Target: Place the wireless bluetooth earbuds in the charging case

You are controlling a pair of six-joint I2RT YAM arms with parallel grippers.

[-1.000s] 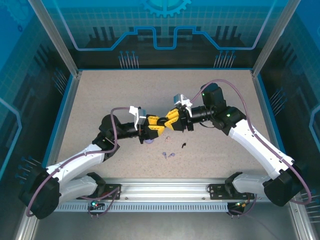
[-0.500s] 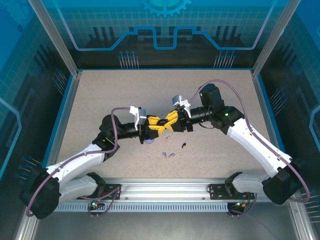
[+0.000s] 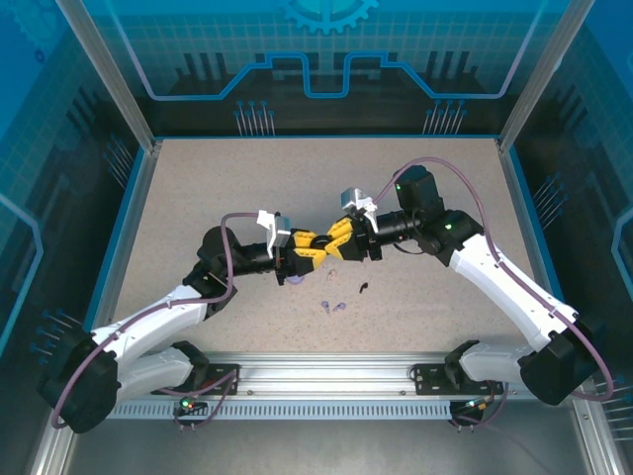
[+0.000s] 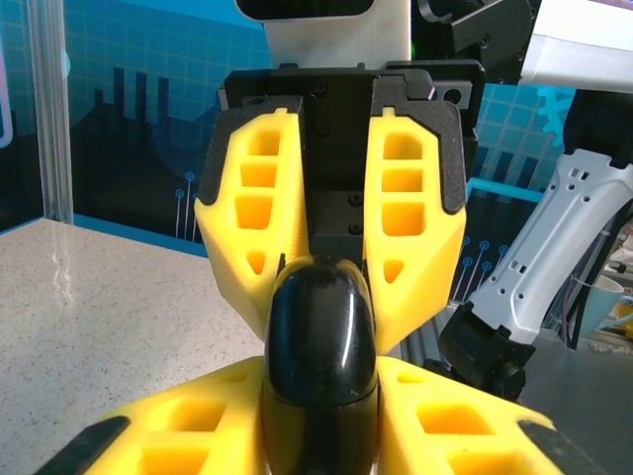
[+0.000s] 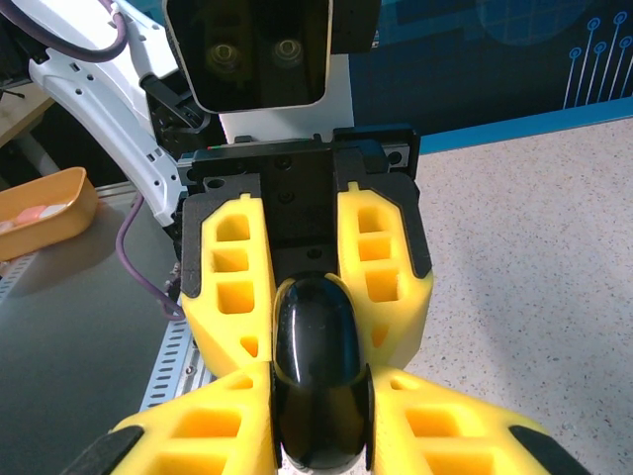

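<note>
L claw (image 3: 311, 246) and R claw (image 3: 334, 240) meet tip to tip mid-table (image 3: 198, 188), each squeezed tight on the same 1 black case (image 4: 321, 336). On the near side, loose on the table: 2 purple earbuds (image 3: 324, 308) (image 3: 340, 306) side by side, and 1 black earbud (image 3: 363, 289) just right of them. 1 purple case (image 3: 295, 281) sits under the L claw.

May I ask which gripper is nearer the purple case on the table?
Left. The left gripper is beside the purple case; the right gripper is farther to its right. Both clamp the black case.
</note>
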